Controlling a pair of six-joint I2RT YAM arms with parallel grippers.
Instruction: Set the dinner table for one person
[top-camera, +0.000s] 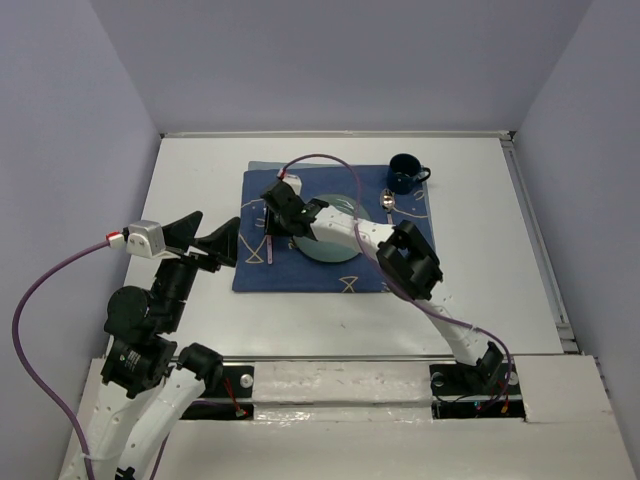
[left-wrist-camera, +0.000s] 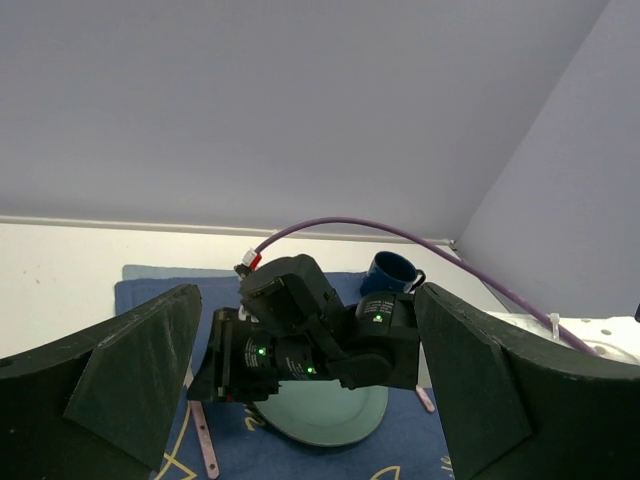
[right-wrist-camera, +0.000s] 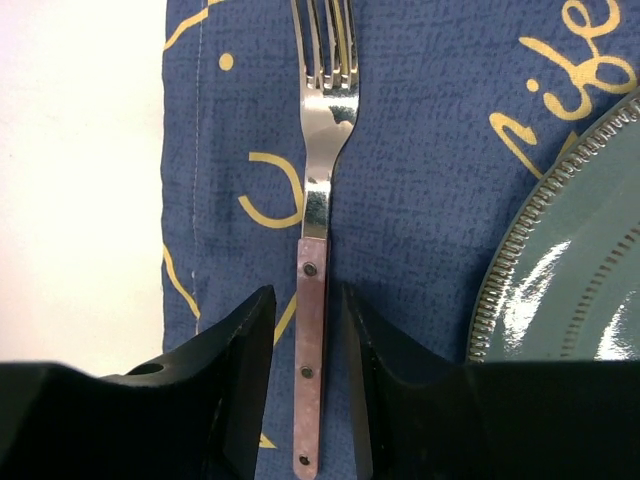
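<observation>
right claw (right-wrist-camera: 308, 300) apart astride fork (right-wrist-camera: 318, 200) handle on blue cloth (right-wrist-camera: 420, 150), left claw (left-wrist-camera: 305, 380) wide apart over dinner table (top-camera: 200, 170)

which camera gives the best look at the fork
The right wrist view: the fork fills the frame, tines to pink handle, lying on the blue cloth beside the plate. The top view shows only a thin pink sliver; the left wrist view just its handle below the right arm.

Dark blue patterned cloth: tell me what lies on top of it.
A pink-handled metal fork, a round teal plate with a beaded rim, a metal spoon and a dark blue mug. The right arm hides part of the plate from above.
</observation>
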